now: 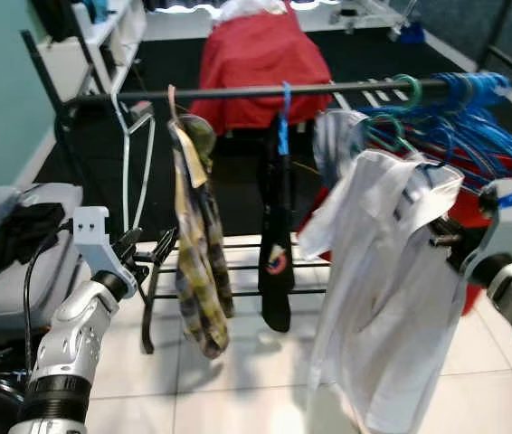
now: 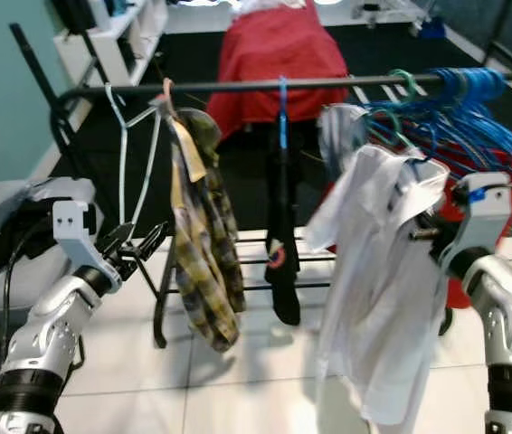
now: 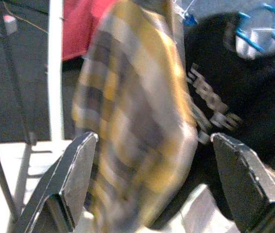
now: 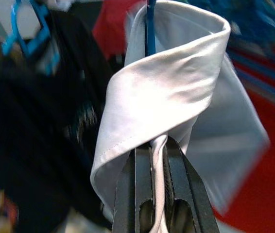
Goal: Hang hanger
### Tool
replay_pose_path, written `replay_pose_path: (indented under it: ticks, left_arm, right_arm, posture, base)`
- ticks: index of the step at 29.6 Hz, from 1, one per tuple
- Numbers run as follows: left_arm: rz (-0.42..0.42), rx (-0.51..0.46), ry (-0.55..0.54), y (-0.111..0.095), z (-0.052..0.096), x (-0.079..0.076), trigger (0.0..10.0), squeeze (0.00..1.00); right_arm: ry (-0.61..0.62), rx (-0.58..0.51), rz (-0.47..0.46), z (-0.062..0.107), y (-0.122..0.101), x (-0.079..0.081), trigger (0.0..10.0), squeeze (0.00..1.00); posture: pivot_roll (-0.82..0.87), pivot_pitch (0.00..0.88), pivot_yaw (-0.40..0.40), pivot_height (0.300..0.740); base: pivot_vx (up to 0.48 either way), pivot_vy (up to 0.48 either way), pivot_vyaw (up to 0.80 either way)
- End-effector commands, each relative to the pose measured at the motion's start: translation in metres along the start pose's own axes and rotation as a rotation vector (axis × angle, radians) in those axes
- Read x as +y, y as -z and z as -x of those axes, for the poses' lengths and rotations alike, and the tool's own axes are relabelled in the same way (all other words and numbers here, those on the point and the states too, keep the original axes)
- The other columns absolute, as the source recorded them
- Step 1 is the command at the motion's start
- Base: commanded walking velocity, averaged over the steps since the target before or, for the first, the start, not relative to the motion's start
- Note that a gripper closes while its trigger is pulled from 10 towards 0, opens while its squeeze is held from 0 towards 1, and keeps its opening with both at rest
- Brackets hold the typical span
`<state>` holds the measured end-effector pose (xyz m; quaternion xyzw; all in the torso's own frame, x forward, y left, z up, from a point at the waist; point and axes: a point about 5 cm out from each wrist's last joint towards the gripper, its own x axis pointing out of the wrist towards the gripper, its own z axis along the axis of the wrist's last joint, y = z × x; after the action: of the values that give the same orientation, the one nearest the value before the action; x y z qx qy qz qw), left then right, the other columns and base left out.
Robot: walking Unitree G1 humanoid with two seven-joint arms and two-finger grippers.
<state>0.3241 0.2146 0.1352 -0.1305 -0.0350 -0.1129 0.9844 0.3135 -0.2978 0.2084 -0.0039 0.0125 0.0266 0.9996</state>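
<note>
A white shirt (image 1: pixel 383 271) hangs on a blue hanger (image 4: pixel 150 24). My right gripper (image 4: pixel 158 145) is shut on the shirt's fabric just below the collar, and it shows at the shirt's right side (image 1: pixel 441 237). The hanger's hook (image 1: pixel 381 127) sits a little below the black rail (image 1: pixel 238 91) of the clothes rack, right of centre. My left gripper (image 1: pixel 147 249) is open and holds nothing. It is low on the left, just in front of a plaid shirt (image 3: pixel 137 116) that hangs from the rail.
A white empty hanger (image 1: pixel 129 154), the plaid shirt and a black garment (image 1: pixel 277 253) hang on the rail. A bundle of blue hangers (image 1: pixel 473 117) crowds its right end. A red cloth (image 1: pixel 256 54) lies behind. A grey seat (image 1: pixel 12 262) stands at the left.
</note>
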Motion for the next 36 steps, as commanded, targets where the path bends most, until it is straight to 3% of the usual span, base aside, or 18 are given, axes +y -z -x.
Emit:
replay_pose_path:
  ticks: [1,7,18,21,24,26,30,36]
  left_arm:
    - [-0.006,0.000,0.006,0.001,0.000,-0.002,10.0,0.00]
    - [0.007,-0.003,0.021,0.003,0.001,-0.006,10.0,0.00]
    - [0.007,0.044,-0.025,0.013,0.005,0.001,10.0,0.00]
    - [-0.008,0.101,-0.168,0.034,0.022,0.025,10.0,0.00]
    - [-0.008,0.101,-0.168,0.034,0.022,0.025,10.0,0.00]
    - [-0.007,0.128,-0.200,0.044,0.032,0.032,10.0,0.00]
    - [0.006,0.143,-0.215,0.052,0.039,0.034,10.0,0.00]
    - [0.025,0.104,-0.252,0.057,0.047,0.037,10.0,0.00]
  right_arm:
    - [0.013,-0.058,0.015,0.002,-0.010,-0.004,10.0,0.00]
    - [-0.032,-0.094,0.013,0.003,-0.020,-0.001,10.0,0.00]
    - [0.001,-0.063,0.020,0.002,-0.017,-0.004,10.0,0.00]
    - [-0.004,-0.008,0.042,-0.001,-0.006,-0.002,10.0,0.00]
    - [-0.004,-0.008,0.042,-0.001,-0.006,-0.002,10.0,0.00]
    - [0.024,0.044,0.043,-0.003,0.006,-0.005,10.0,0.00]
    - [0.068,0.055,0.004,-0.004,0.012,-0.014,10.0,0.00]
    - [0.049,-0.036,-0.035,-0.012,-0.002,-0.019,10.0,0.00]
  posture:
    - [-0.14,0.076,0.017,0.740]
    - [-0.13,0.081,0.018,0.740]
    - [-0.13,0.087,0.019,0.740]
    - [-0.13,0.089,0.021,0.740]
    - [-0.13,0.089,0.021,0.740]
    - [-0.13,0.091,0.021,0.740]
    - [-0.12,0.093,0.021,0.740]
    - [-0.11,0.099,0.023,0.740]
  base:
    - [0.480,0.000,0.00]
    - [0.454,0.000,0.00]
    - [0.000,0.000,0.00]
    - [0.000,0.000,0.00]
    - [0.000,0.000,0.00]
    - [0.000,0.000,0.00]
    - [0.000,0.000,0.00]
    - [0.000,0.000,0.00]
